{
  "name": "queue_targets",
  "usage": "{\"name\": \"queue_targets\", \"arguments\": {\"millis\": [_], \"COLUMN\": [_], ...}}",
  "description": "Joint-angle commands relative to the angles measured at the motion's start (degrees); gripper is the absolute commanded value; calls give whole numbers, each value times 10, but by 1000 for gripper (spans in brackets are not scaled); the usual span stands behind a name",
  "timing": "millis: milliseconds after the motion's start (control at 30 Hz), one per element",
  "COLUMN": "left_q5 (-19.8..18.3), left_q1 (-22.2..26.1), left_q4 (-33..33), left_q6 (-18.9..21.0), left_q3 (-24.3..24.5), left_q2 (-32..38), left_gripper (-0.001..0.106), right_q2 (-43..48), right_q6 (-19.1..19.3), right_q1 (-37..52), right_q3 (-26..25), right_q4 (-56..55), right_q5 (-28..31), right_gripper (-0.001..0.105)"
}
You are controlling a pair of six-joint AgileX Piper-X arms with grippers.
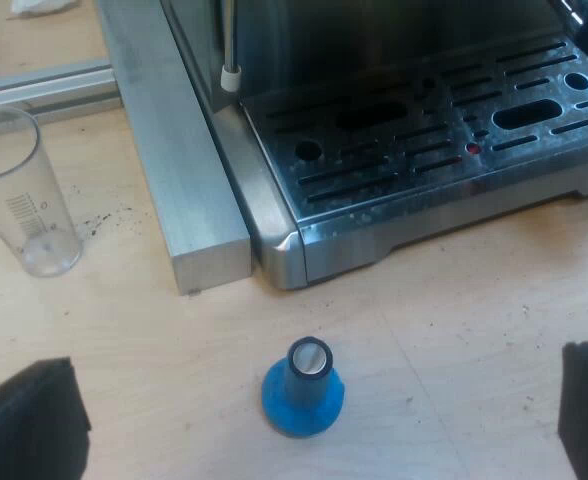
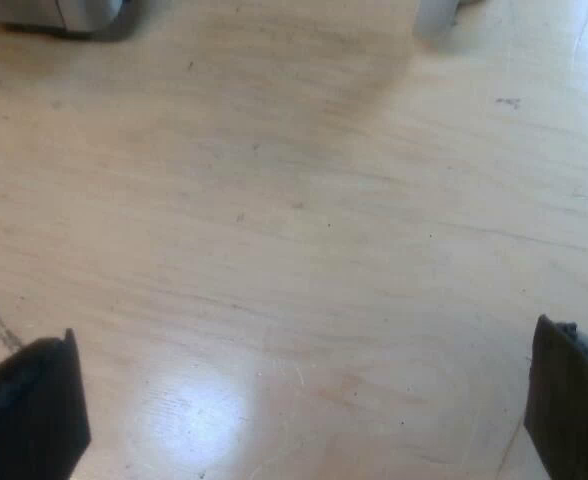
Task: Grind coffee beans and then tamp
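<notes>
Left claw [image 1: 310,452]: wide open, empty, facing espresso machine [image 1: 424,140].
Right claw [image 2: 304,405]: wide open, empty, over bench [image 2: 294,200].
Blue tamper [image 1: 304,390]: upright, near machine's corner.
Measuring glass [image 1: 24,195]: upright, near machine.

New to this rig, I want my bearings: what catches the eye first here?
A blue tamper stands upright on the wooden table before the drip tray of the espresso machine, under the open left gripper. A clear measuring glass stands left of a metal bar beside the machine. The open right gripper hangs over the table.
</notes>
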State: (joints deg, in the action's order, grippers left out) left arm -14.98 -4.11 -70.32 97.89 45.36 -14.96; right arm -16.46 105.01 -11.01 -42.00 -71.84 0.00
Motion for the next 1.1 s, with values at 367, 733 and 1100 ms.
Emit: {"name": "queue_targets", "arguments": {"millis": [367,733,1100], "left_q5": [-3,-54,-73], "left_q1": [-2,-15,-93], "left_q4": [1,-1,1], "left_q6": [0,12,12], "left_q3": [1,5,38], "left_q2": [-4,-8,-23], "left_gripper": [98,98,98], "right_q2": [2,-41,-119], "right_q6": [8,8,24], "right_q1": [0,-25,-145], "right_q3": [-2,-56,-156], "right_q4": [15,-8,-9], "right_q5": [-29,-59,-100], "right_gripper": [90,90,90]}}
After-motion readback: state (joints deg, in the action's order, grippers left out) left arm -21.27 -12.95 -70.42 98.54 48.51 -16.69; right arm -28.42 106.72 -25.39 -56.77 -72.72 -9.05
